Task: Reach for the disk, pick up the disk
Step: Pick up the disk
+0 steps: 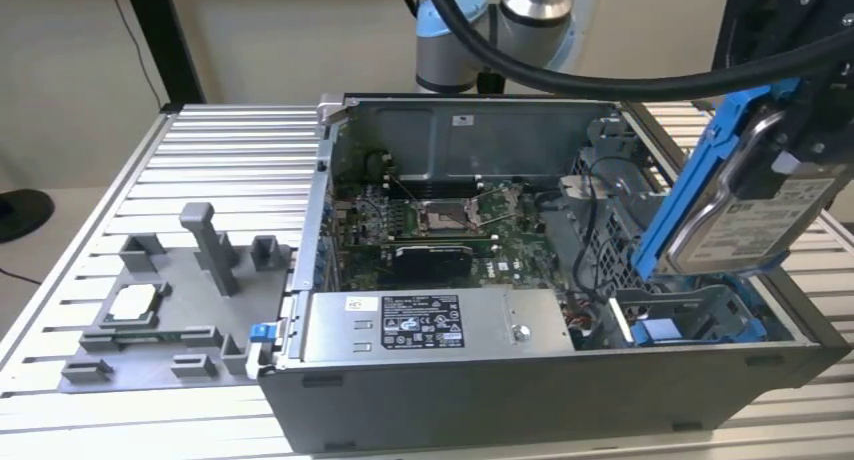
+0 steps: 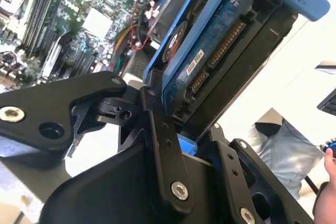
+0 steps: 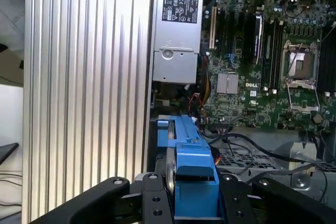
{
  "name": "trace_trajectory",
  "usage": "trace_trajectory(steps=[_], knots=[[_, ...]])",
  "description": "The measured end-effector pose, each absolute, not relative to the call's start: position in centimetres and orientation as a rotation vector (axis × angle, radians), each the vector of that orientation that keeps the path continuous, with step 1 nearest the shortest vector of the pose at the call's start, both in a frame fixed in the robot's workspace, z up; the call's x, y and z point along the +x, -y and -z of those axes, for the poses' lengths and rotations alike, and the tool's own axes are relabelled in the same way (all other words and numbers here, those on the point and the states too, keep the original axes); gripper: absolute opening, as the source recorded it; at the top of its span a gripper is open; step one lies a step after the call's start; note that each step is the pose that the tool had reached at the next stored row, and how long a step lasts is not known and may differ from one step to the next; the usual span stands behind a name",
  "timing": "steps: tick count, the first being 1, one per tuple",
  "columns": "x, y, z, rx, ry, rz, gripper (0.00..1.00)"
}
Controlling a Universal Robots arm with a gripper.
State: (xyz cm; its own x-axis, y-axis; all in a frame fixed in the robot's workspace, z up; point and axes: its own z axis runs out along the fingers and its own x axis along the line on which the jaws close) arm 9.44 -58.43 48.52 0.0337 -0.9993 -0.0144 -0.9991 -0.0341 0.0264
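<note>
Hanging tilted in the air above the open computer case (image 1: 534,380), at the case's end on the exterior view's right, the disk (image 1: 747,205) sits in its blue rails with its white label facing outward. The gripper (image 1: 801,130) is clamped on the disk; in both wrist views its black fingers (image 2: 157,145) press the blue-railed drive from either side. Below lie the green motherboard (image 1: 441,220) and the grey power supply box (image 1: 427,325). Beside the case, a grey fixture (image 1: 160,310) rests on the ribbed metal table (image 1: 214,160).
</note>
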Motion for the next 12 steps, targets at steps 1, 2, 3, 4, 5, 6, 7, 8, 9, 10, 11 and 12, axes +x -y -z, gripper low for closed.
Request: trace_trajectory(steps=[1,2,3,4,5,6,7,8,9,10,11,12], knots=[[9.54,58.62,-48.52,2.252,2.177,0.045,0.0],[9.65,58.81,-48.52,2.252,2.176,0.046,0.0],[9.76,59.0,-48.53,2.251,2.176,0.046,0.0],[9.87,59.2,-48.52,2.251,2.176,0.047,0.0],[9.96,59.37,-48.52,2.251,2.176,0.048,0.0],[10.02,59.49,-48.53,2.251,2.176,0.048,0.0],[10.03,59.53,-48.52,2.251,2.176,0.048,0.0],[10.03,59.52,-48.52,2.251,2.176,0.048,0.0],[10.04,59.52,-48.52,2.251,2.176,0.048,0.0],[10.05,59.52,-48.52,2.251,2.176,0.048,0.0],[10.06,59.52,-48.52,2.251,2.176,0.048,0.0],[10.06,59.52,-48.53,2.251,2.176,0.048,0.0]])
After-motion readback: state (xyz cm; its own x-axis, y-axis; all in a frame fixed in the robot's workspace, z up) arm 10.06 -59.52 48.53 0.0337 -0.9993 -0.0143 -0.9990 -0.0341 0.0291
